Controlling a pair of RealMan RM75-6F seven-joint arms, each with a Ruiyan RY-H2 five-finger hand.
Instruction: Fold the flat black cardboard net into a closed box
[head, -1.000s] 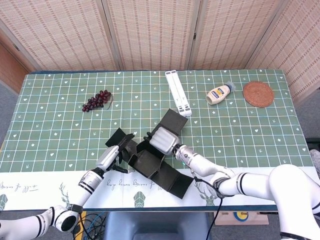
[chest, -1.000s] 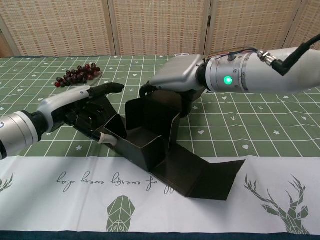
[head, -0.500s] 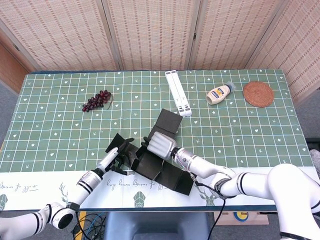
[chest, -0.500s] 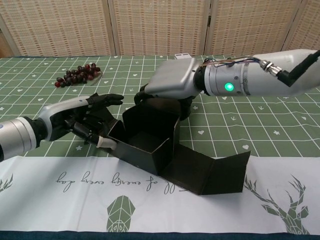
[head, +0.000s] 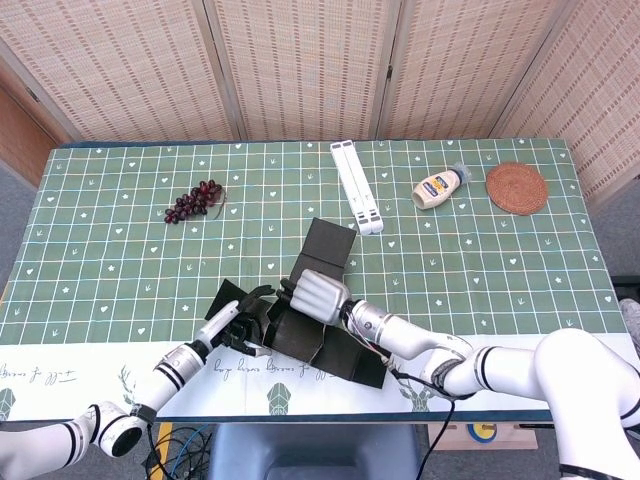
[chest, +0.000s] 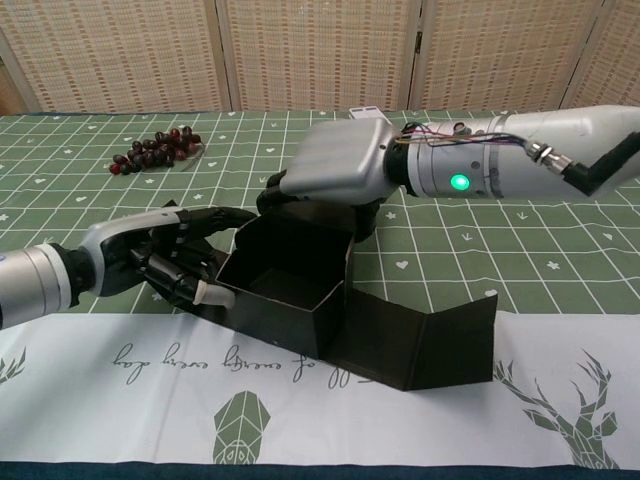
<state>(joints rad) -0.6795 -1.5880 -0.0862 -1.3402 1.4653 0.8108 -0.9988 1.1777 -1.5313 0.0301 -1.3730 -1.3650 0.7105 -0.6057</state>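
Note:
The black cardboard box stands half folded near the table's front edge, with its walls upright and its top open. A long lid panel lies out to its right, and the end of that panel is bent upward. Another flap rises behind the box. My left hand presses its spread fingers against the box's left wall. My right hand reaches over from behind, with its fingers curled down over the back wall.
A bunch of dark grapes lies at the back left. A white folding stand, a mayonnaise bottle and a woven coaster sit along the back right. A white printed runner covers the front edge.
The box has turned slightly in place with both hands. Its walls have closed into a squarer tub, and the lid panel's end has risen upright.

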